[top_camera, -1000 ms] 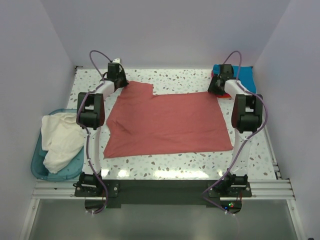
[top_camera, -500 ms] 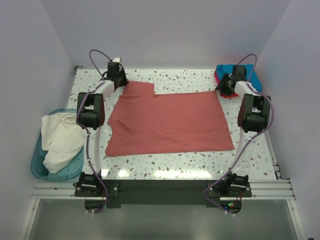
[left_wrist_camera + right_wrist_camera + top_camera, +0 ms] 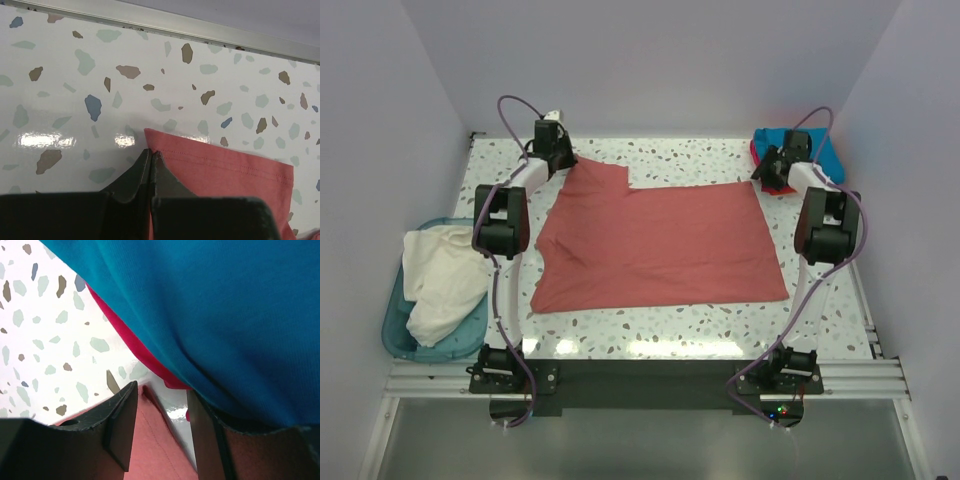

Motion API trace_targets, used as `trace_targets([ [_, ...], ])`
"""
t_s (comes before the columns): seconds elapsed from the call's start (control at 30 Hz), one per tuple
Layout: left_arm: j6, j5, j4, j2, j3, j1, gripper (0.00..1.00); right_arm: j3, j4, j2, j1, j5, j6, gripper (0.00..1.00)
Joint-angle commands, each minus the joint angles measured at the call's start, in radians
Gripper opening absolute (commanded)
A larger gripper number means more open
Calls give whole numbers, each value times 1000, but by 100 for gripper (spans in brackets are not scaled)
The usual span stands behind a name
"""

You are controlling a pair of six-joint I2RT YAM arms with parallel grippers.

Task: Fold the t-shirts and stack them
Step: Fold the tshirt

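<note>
Brick-red t-shirt lay flat on table. Left jaws pinched closed on its far-left corner. Right jaws stood apart, straddling its far-right corner. Teal-blue t-shirt, atop pinkish-red t-shirt, lay just beyond that corner.

Bright, even overhead light it was, shadows soft and faint. White glare patches gleamed on the table along its near edge, and up close the teal-blue t-shirt looked slightly blurred.
</note>
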Motion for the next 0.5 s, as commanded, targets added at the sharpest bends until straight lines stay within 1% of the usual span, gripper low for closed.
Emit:
trace_targets([
  [0.0,-9,26,33,2,58,10,0,-2,17,11,27,92,-39,48],
  [0.27,-11,29,35,-6,63,12,0,60,-44,49,78,190,-65,49],
  [0.47,-11,35,38,-15,69,12,0,83,-75,74,123,230,-88,48],
])
